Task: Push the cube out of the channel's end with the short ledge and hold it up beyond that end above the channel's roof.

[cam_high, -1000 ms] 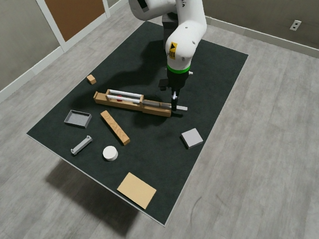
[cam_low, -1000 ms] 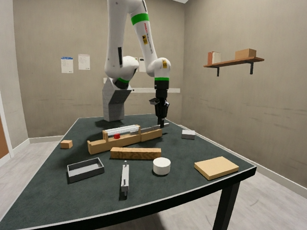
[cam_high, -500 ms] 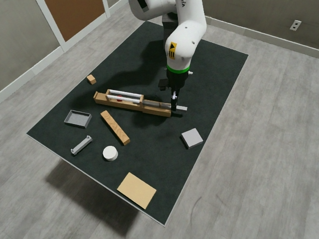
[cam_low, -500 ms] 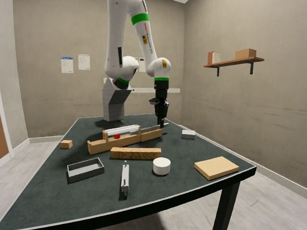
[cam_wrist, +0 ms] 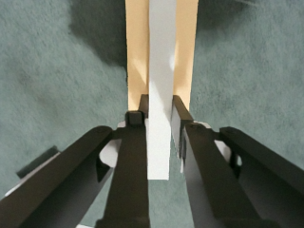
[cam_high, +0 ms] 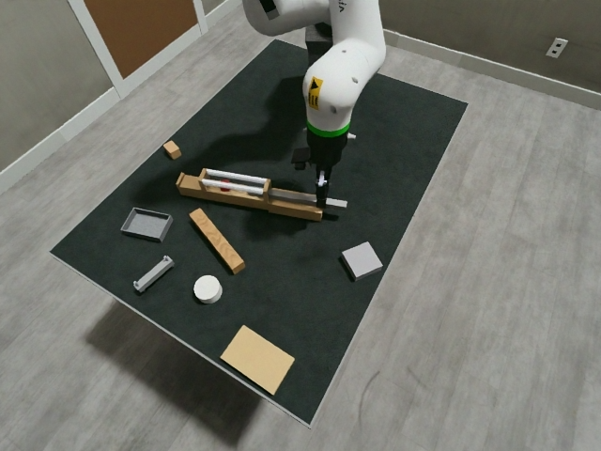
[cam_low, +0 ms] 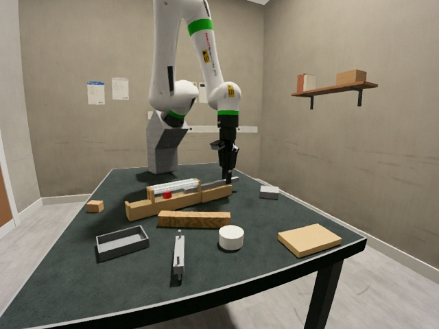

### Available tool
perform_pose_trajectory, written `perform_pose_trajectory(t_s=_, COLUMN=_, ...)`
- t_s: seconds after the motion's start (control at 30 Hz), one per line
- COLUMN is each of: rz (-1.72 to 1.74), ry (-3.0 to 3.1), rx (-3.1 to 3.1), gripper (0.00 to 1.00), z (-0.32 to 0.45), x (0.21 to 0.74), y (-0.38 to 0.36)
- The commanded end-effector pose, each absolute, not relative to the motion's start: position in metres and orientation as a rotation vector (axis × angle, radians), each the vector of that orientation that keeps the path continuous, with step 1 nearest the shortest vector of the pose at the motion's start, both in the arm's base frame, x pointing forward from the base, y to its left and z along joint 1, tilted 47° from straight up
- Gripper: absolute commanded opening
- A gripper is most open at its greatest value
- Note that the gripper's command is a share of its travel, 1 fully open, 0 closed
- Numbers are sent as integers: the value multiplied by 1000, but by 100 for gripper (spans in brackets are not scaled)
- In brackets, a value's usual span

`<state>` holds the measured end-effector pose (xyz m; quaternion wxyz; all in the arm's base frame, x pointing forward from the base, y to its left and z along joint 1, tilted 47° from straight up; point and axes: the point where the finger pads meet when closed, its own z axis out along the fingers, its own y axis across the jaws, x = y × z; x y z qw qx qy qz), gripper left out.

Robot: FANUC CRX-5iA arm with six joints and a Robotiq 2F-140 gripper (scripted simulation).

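A long wooden channel (cam_high: 291, 209) (cam_low: 177, 203) (cam_wrist: 135, 57) lies across the middle of the table, with a roof of white rails (cam_high: 233, 176) (cam_low: 173, 184) over its middle part. The small red cube (cam_high: 224, 184) (cam_low: 167, 194) sits inside under the rails. The ledge with the raised lip (cam_high: 183, 183) (cam_low: 136, 210) is at the left end. My gripper (cam_high: 321, 196) (cam_low: 228, 178) (cam_wrist: 160, 107) stands over the right end, shut on a flat grey stick (cam_high: 296, 195) (cam_low: 209, 184) (cam_wrist: 161, 71). The stick lies along the channel and points toward the cube; its tip is near the roof's right end.
On the table stand a small wooden block (cam_high: 172, 149) (cam_low: 95, 205), a grey tray (cam_high: 146, 224) (cam_low: 121, 242), a wooden plank (cam_high: 216, 241) (cam_low: 193, 218), a white cylinder (cam_high: 208, 288) (cam_low: 231, 237), a grey bar tool (cam_high: 153, 273) (cam_low: 178, 255), a grey block (cam_high: 362, 259) (cam_low: 269, 192) and a tan board (cam_high: 256, 358) (cam_low: 309, 239).
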<state>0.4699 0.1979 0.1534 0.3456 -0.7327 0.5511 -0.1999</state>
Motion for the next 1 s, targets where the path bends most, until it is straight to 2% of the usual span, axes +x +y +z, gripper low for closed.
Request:
perform_pose_trajectory(t_s=0.0, rz=-517, ry=1430, rx=-1903, gripper=10, z=153, x=473, y=189)
perform_pose_trajectory(t_s=0.97, rz=-517, ry=1430, rx=-1903, gripper=10, z=147, x=497, y=119)
